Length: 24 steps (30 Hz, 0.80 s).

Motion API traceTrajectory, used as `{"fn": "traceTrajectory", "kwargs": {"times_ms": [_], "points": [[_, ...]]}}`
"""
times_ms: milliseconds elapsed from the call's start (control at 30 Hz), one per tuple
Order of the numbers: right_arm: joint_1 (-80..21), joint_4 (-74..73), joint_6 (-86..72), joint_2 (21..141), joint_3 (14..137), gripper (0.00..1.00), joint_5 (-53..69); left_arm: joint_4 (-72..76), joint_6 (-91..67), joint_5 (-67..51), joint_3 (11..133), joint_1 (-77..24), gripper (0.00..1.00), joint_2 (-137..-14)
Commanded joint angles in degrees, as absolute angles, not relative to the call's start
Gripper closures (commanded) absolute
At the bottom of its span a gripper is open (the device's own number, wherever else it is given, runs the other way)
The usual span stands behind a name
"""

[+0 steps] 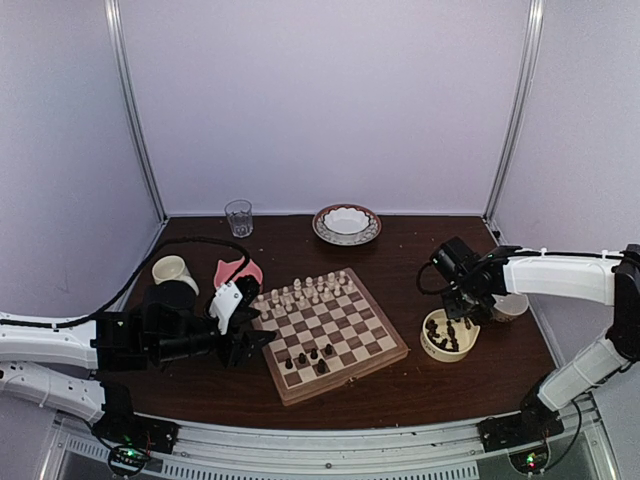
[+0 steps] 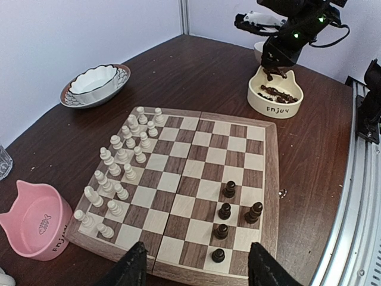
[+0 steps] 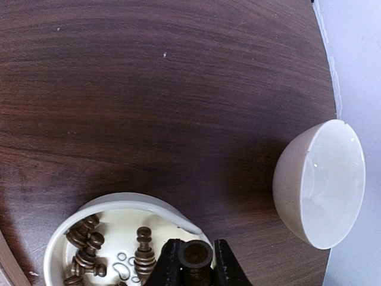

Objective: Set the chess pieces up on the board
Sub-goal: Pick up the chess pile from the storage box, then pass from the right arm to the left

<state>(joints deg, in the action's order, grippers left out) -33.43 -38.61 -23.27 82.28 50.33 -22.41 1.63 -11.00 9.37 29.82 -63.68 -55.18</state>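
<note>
The board (image 1: 343, 386) lies at the table's middle, with several dark chess pieces (image 2: 224, 211) standing along its near left squares (image 1: 312, 356). More dark chess pieces (image 3: 86, 244) lie in a cream bowl (image 3: 119, 199) right of the board (image 2: 269, 161). My right gripper (image 3: 196, 263) hangs just over that bowl's (image 1: 432, 347) rim, shut on one dark chess piece (image 3: 196, 254) whose round end faces the camera. My left gripper (image 2: 198, 253) is open and empty, hovering by the board's left edge, left of the dark pieces.
Cream-white chessmen (image 2: 119, 161) fill the board's far rows. A pink cat bowl (image 2: 36, 220) and a cream cup (image 1: 172, 270) sit left of the board. A glass (image 1: 238, 216) and a patterned dish (image 1: 346, 223) stand at the back. A beige bowl (image 3: 321, 185) stands upright beside the right gripper.
</note>
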Motion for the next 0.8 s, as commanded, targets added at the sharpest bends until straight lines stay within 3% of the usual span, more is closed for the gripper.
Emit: {"fn": "traceTrajectory", "kwargs": {"times_ms": [0,333,767], "points": [[-32.8,-40.7,-24.7,81.6,51.3,0.94,-27.5,3.9,-11.2,9.0,31.9,-63.5,0.41,-54.9],[-31.9,-39.7,-24.3,82.8,52.5,0.94,-27.7,3.5,-11.2,9.0,31.9,-63.5,0.42,-54.7],[-31.8,-34.3,-19.0,80.6,50.5,0.94,-16.0,3.4,-11.3,8.7,32.0,-63.5,0.42,-54.6]]}}
